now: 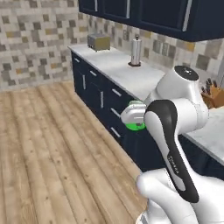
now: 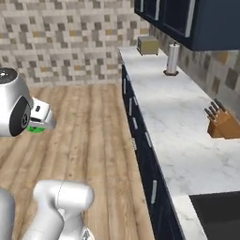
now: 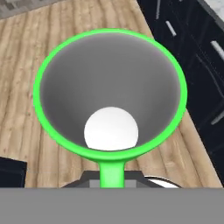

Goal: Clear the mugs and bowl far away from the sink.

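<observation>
Mug number one, the green mug (image 3: 109, 100), is in your gripper (image 3: 111, 181): the fingers are clamped together on its handle, and you carry it in the air over the wooden floor (image 1: 48, 144), beside the dark cabinets (image 1: 98, 94). It is not yet set down, so I judge this step half done; the other mug and the bowl remain. On the counter (image 2: 173, 122) you have a toaster (image 2: 148, 45), a paper towel holder (image 2: 172, 58) and a knife block (image 2: 222, 124) (keep away from these). The sink (image 2: 218, 213) is near, at the counter's near end.
</observation>
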